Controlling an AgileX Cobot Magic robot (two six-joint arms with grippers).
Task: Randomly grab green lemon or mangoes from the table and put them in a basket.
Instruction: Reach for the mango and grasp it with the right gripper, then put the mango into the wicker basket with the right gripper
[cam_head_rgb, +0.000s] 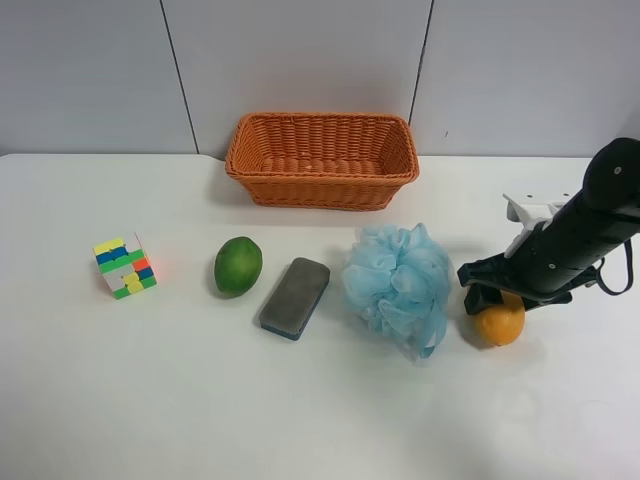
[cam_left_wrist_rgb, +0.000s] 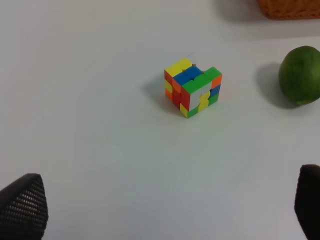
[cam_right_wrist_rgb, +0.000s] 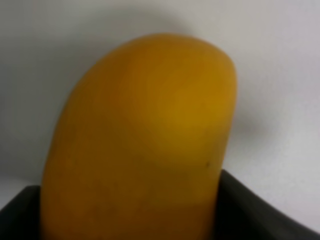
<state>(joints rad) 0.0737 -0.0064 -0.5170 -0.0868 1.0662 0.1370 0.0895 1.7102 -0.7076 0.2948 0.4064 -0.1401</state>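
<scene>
Exterior high view, one basket (cam_head_rgb: 322, 160) at back of tabletop (cam_head_rgb: 100, 400), one lemon (cam_head_rgb: 238, 265) lying long axis near-to-far, one cube (cam_head_rgb: 124, 267), one eraser (cam_head_rgb: 295, 297), one pouf (cam_head_rgb: 398, 285), one mango (cam_head_rgb: 503, 325) beside pouf, gripped by right tool (cam_head_rgb: 495, 298), long axis pointing away from it, left tool (cam_left_wrist_rgb: 166, 202) wide open, empty

The green lemon (cam_head_rgb: 238, 265), a glossy oval, lies on the plain white table (cam_head_rgb: 120, 400) toward the exterior high view's left. The mango (cam_head_rgb: 500, 323), smooth and orange-yellow, is gripped by the right tool beside the pouf at that view's right. The rectangular orange-brown wicker basket (cam_head_rgb: 322, 160), with flared sides, stands upright by the far edge.
</scene>
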